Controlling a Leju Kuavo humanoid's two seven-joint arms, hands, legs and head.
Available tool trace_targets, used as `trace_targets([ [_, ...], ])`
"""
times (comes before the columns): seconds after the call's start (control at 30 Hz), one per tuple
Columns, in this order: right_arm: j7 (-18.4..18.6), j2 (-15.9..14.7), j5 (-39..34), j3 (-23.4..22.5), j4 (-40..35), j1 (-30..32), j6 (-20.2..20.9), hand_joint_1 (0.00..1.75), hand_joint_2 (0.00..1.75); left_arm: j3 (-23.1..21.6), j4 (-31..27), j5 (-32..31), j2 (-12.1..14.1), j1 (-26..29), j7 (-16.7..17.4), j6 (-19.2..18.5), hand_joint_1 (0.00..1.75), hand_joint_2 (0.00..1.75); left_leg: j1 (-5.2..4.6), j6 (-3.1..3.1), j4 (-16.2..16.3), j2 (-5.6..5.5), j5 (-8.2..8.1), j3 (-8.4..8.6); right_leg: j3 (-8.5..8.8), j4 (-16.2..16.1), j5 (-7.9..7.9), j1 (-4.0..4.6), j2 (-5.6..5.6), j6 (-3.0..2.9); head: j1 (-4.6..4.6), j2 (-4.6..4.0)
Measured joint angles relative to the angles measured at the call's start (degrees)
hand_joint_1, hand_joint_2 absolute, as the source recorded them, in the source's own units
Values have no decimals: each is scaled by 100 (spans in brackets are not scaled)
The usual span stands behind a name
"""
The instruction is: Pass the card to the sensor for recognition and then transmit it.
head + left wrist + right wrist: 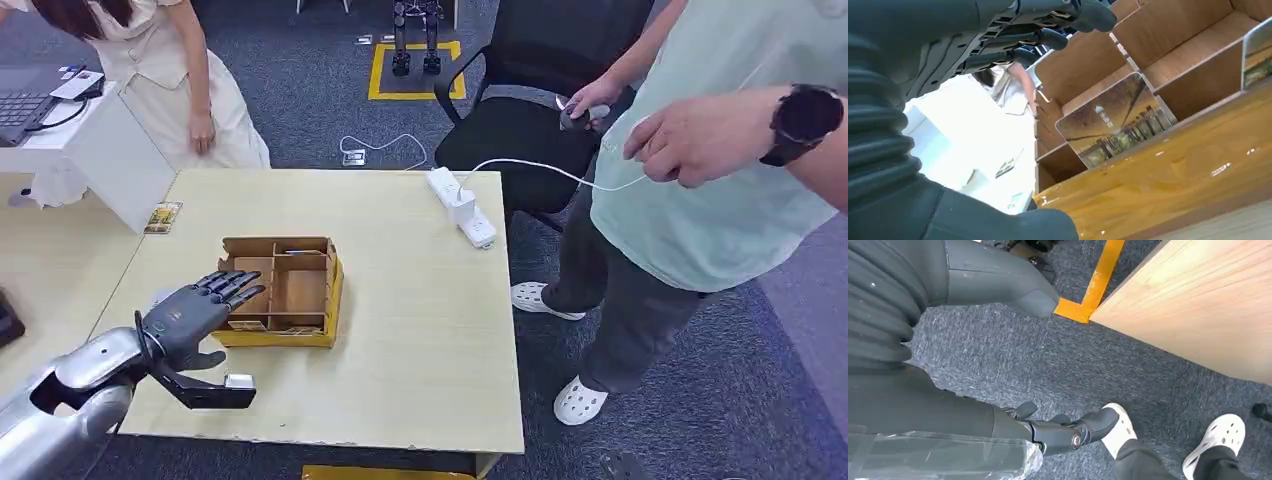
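Left hand (190, 318) empty, fingers spread at the box's (300, 338) 9 o'clock edge, card (1115, 120) not yet picked; right hand (1058, 432) loosely open, holding nothing.

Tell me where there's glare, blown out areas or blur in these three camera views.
Left wrist view: the glossy yellow box rim carries bright specular spots, the white area behind is overexposed, and the left hand is a dark, soft mass up close. Head view: even light, a soft shadow under the left hand. Right wrist view: sharp carpet, right hand slightly soft.
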Motion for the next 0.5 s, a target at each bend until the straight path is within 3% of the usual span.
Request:
trace_targets([
  [0.27, -44, 9, 31, 0, 44, -65, 18, 0, 175, -39, 37, 2, -55, 39, 0, 0, 2, 175, 0, 0, 0, 0, 0, 0, 0, 0, 0, 0, 0, 0, 0, 0],
  [0.3, -50, 9, 31, 0, 44, -69, 26, 0, 175, -50, 40, 9, -55, 40, 0, 0, 28, 175, 0, 0, 0, 0, 0, 0, 0, 0, 0, 0, 0, 0, 0, 0],
  [0.33, -57, 9, 31, 0, 46, -75, 26, 0, 175, -55, 42, 11, -57, 42, -2, -2, 143, 175, 0, 0, 0, 0, 0, 0, 0, 0, 0, 0, 0, 0, 0, 0],
  [0.37, -57, 9, 31, 0, 46, -82, 24, 0, 175, -59, 42, 20, -59, 41, -2, -6, 143, 175, 0, 0, 0, 0, 0, 0, 0, 0, 0, 0, 0, 0, 0, 0],
  [0.4, -57, 9, 33, 0, 46, -87, 24, 0, 175, -61, 42, 28, -63, 41, -2, -20, 154, 175, 0, 0, 0, 0, 0, 0, 0, 0, 0, 0, 0, 0, 0, 0],
  [0.5, -63, 9, 35, -4, 46, -101, 24, 0, 175, -81, 50, 63, -72, 41, -15, -61, 141, 175, 0, 0, 0, -1, 0, 0, 0, 0, 0, 0, 0, 0, 0, 0],
])
